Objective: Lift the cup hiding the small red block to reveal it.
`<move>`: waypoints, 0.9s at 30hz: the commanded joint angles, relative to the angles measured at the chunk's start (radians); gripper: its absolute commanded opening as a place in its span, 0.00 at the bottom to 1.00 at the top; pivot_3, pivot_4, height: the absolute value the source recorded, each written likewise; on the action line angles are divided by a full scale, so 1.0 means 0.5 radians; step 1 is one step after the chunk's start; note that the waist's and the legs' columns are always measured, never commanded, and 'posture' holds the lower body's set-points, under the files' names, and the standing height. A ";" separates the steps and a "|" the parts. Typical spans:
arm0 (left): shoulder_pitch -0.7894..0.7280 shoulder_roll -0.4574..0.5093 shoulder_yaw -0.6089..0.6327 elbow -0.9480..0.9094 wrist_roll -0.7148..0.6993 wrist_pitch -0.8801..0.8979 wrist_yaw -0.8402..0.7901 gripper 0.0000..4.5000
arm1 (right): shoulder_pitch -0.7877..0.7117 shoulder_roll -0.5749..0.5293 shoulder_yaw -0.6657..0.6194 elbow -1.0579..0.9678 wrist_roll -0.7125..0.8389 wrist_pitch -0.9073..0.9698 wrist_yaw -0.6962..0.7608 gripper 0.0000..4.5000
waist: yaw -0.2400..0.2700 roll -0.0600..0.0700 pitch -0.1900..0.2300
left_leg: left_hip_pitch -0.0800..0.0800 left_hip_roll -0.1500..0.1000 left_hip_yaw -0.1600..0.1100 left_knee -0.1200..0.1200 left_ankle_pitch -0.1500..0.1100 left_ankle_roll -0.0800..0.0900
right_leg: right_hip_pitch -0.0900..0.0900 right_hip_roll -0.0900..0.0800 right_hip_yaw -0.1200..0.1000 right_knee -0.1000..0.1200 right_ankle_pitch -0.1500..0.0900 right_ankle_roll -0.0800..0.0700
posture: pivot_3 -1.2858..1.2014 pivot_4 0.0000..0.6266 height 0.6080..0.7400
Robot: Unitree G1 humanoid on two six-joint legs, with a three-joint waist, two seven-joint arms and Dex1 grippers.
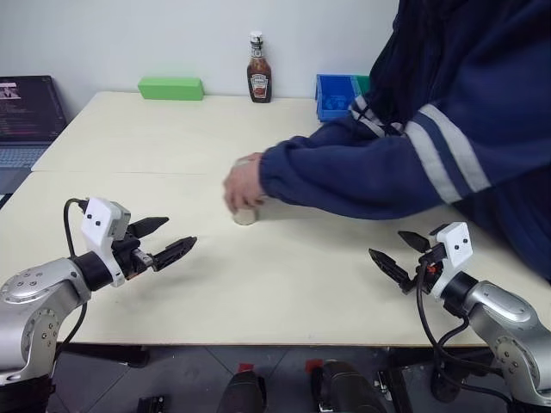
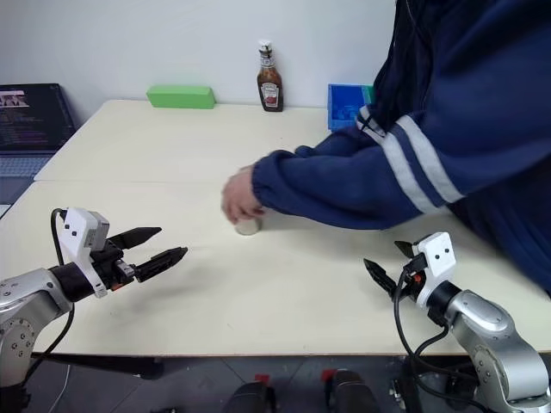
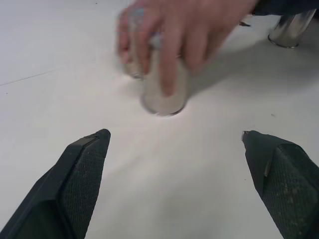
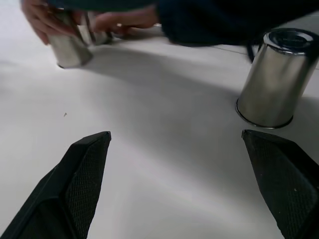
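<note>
A person's hand point(image 1: 244, 185) is covering and holding cups point(image 4: 70, 47) in the middle of the surface point(image 1: 172, 138), and another cup point(image 4: 271, 82) is standing off to the right. The left tool point(image 1: 164, 241) and right tool point(image 1: 403, 256) are both hanging wide apart, holding nothing. The red block is hiding, so it is best to be waiting and watching which cup goes where.

Cream rectangular table point(image 1: 129, 155) is carrying inverted silver metal cups point(image 4: 273, 84), green block point(image 1: 170, 88), sauce bottle point(image 1: 258, 70), blue bin point(image 1: 331, 96).
</note>
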 commanded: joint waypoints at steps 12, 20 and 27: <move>-0.050 0.033 -0.001 -0.001 0.032 -0.061 -0.007 1.00 | -0.013 -0.003 -0.038 -0.061 0.022 -0.009 -0.023 0.99 | 0.000 0.000 0.000 | 0.000 0.000 0.000 0.000 0.000 0.000 | 0.000 0.000 0.000 0.000 0.000 0.000 | 0.52 0.24 1.00; -0.020 0.049 0.036 0.011 0.077 -0.086 0.013 1.00 | -0.004 -0.048 -0.073 -0.100 0.070 0.028 0.017 0.99 | 0.000 0.000 0.000 | 0.000 0.000 0.000 0.000 0.000 0.000 | 0.000 0.000 0.000 0.000 0.000 0.000 | 0.52 0.24 1.00; 0.086 0.002 0.236 0.064 0.108 -0.122 0.134 1.00 | -0.057 -0.098 -0.102 -0.134 0.220 0.103 0.087 0.99 | -0.003 0.000 0.000 | 0.000 0.001 0.000 0.000 0.000 0.000 | 0.000 0.000 0.000 0.000 0.000 0.000 | 0.52 0.24 1.00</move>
